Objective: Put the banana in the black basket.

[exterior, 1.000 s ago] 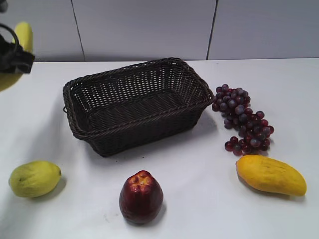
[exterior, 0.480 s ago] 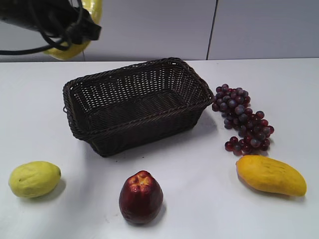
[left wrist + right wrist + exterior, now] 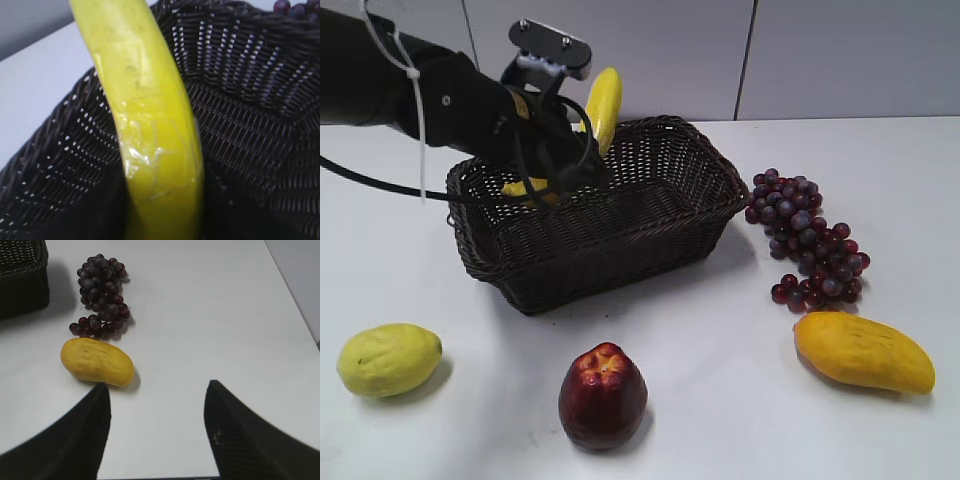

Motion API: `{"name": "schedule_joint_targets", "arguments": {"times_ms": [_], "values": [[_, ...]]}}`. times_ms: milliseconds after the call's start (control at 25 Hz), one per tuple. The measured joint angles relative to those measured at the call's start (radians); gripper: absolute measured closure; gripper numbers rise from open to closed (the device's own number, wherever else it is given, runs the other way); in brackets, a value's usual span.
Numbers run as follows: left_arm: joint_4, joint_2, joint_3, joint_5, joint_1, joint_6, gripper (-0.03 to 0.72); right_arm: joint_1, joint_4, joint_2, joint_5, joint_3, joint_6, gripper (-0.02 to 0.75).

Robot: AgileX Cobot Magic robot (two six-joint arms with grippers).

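Banana now hangs over the black basket, toward its 10 o'clock corner, carried in from the upper left within a second. Left claw stays clamped on it; right claw gapes idle. Judged next: lower and release.

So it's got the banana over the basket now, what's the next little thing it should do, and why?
Probably lower a little further, then let go. The left gripper holds the banana above the black basket, its lower end already inside the rim; the left wrist view shows only woven floor beneath, so a short drop looks safe.
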Motion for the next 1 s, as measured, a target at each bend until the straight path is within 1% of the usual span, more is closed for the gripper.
{"name": "schedule_joint_targets", "arguments": {"times_ms": [40,80,160,240,320,360,560,720,840,1000], "values": [[0.0,0.015,0.0,0.0,0.0,0.0,0.369,0.0,0.0,0.0,0.0,0.0,0.0,0.256],[0.0,0.025,0.0,0.0,0.0,0.0,0.346,0.0,0.0,0.0,0.0,0.0,0.0,0.256],[0.0,0.036,0.0,0.0,0.0,0.0,0.249,0.0,0.0,0.0,0.0,0.0,0.0,0.256],[0.0,0.036,0.0,0.0,0.0,0.0,0.112,0.0,0.0,0.0,0.0,0.0,0.0,0.256],[0.0,0.036,-0.001,-0.005,0.0,0.0,0.041,0.0,0.0,0.0,0.0,0.0,0.0,0.256],[0.0,0.036,-0.001,-0.005,0.0,0.0,0.029,0.0,0.0,0.0,0.0,0.0,0.0,0.256],[0.0,0.024,-0.001,0.018,0.0,0.001,0.022,0.0,0.0,0.0,0.0,0.0,0.0,0.256],[-0.001,-0.038,-0.023,0.105,0.012,0.001,0.022,0.0,0.0,0.0,0.0,0.0,0.0,0.256],[-0.005,-0.093,-0.078,0.228,0.06,0.001,0.023,0.0,0.0,0.0,0.0,0.0,0.0,0.256],[-0.009,-0.159,-0.139,0.41,0.177,-0.012,0.038,0.0,0.0,0.0,0.0,0.0,0.0,0.256]]}}
